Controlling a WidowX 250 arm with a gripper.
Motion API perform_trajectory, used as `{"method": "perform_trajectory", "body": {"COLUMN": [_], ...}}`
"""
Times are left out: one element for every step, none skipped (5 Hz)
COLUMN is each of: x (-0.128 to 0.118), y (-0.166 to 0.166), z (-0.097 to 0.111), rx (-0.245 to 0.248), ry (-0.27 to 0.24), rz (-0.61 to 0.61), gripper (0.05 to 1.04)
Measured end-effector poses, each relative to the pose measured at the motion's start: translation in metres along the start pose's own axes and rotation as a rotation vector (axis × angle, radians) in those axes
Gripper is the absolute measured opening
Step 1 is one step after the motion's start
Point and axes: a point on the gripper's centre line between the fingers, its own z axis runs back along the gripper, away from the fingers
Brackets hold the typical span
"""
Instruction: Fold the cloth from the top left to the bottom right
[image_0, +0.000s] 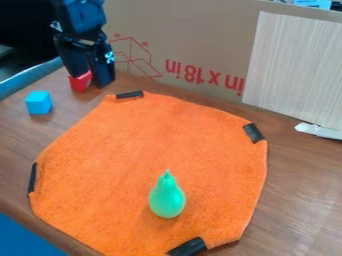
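Cloth (133, 150) lies spread out on the brown tabletop (294, 185), orange and unfolded, taking up the middle of my camera view and running down to its lower edge. I have the gripper (91, 81) hanging at the upper left, beyond the cloth's far left corner and apart from it. Its jaws stand apart, with a red block (80, 82) showing low between and behind them; whether they touch it I cannot tell. Just left of that I see a blue cube (39, 103) on the table. Black strips sit at four corners of the cloth. On its near half, right of the middle, I have a green pear-shaped object (167, 197) upright, narrow end up. Behind the cloth I see a cardboard panel (194, 30) with red print, and at the right a pale, finely striped board (297, 65) against it.
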Motion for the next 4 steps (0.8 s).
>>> {"method": "perform_trajectory", "body": {"x": [0.008,0.015,0.025,0.033], "y": [0.018,0.032,0.042,0.052], "z": [-0.007,-0.014,-0.020,-0.029], "rx": [-0.035,-0.038,-0.022,-0.022], "ry": [-0.005,0.001,-0.010,-0.007], "rz": [-0.006,0.001,-0.005,0.004], "gripper": [0.999,0.999,0.999,0.999]}}
